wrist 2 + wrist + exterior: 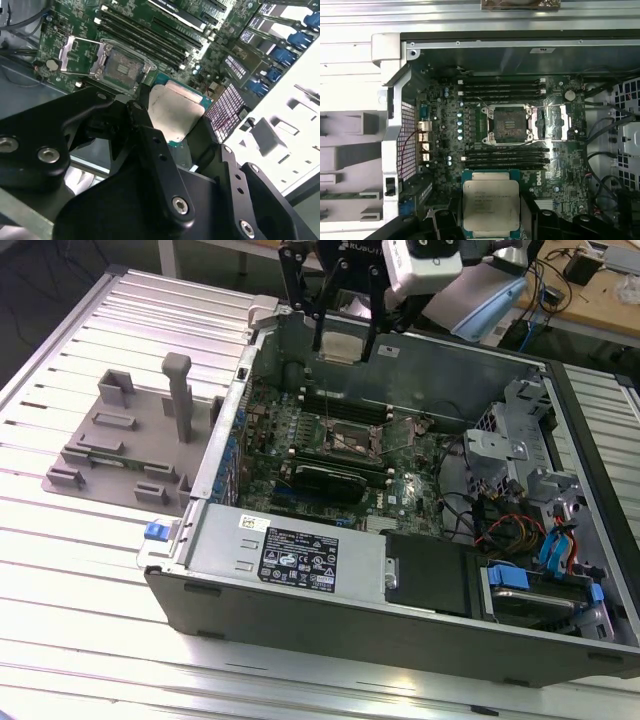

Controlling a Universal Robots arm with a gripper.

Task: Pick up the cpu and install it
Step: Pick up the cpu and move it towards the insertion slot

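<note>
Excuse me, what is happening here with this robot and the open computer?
The arm's pincer holds the cpu by its edges above the open computer case. The socket on the motherboard lies open and empty; the cpu is not yet installed.

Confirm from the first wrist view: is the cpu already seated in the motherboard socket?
No: the socket lies empty, and the cpu is apart from it, held between the fingers of the gripper.

cpu point(339, 346) in claw point(345, 353) above case point(300, 625), socket point(352, 437) on motherboard point(425, 462) inside case
</note>
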